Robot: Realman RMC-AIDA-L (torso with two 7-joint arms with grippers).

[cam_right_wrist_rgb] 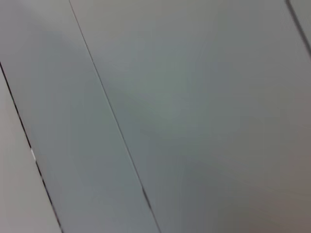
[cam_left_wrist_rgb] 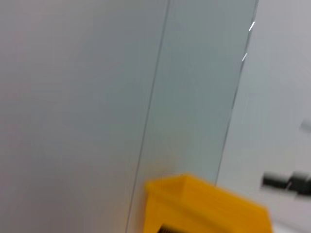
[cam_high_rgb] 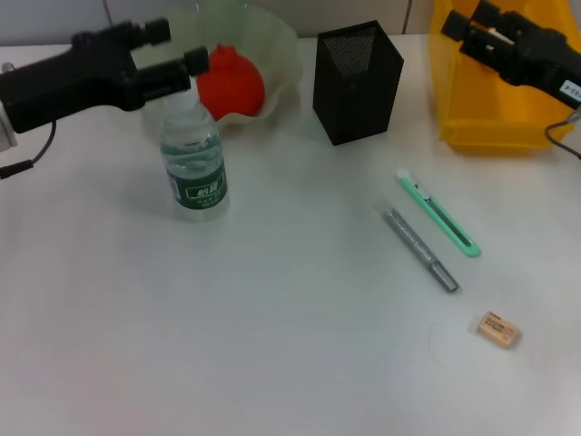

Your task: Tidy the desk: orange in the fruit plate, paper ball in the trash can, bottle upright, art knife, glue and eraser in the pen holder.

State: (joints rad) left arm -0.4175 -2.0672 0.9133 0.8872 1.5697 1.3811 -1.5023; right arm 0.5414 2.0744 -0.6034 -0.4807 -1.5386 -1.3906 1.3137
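Note:
The clear bottle (cam_high_rgb: pixel 193 168) with a green label stands upright on the white desk. My left gripper (cam_high_rgb: pixel 177 47) hovers open just above and behind its cap, holding nothing. The orange (cam_high_rgb: pixel 230 82) lies in the pale green fruit plate (cam_high_rgb: pixel 281 45). A black mesh pen holder (cam_high_rgb: pixel 357 82) stands at the back centre. The green art knife (cam_high_rgb: pixel 438 214), grey glue stick (cam_high_rgb: pixel 419 250) and tan eraser (cam_high_rgb: pixel 497 329) lie on the desk at the right. My right gripper (cam_high_rgb: pixel 470 23) hangs open over the yellow trash can (cam_high_rgb: pixel 490 118) (cam_left_wrist_rgb: pixel 204 204). The paper ball is out of view.
The fruit plate sits right behind the bottle, and the pen holder stands between the plate and the trash can. The art knife and glue lie side by side, slanted. The wrist views show mostly wall panels.

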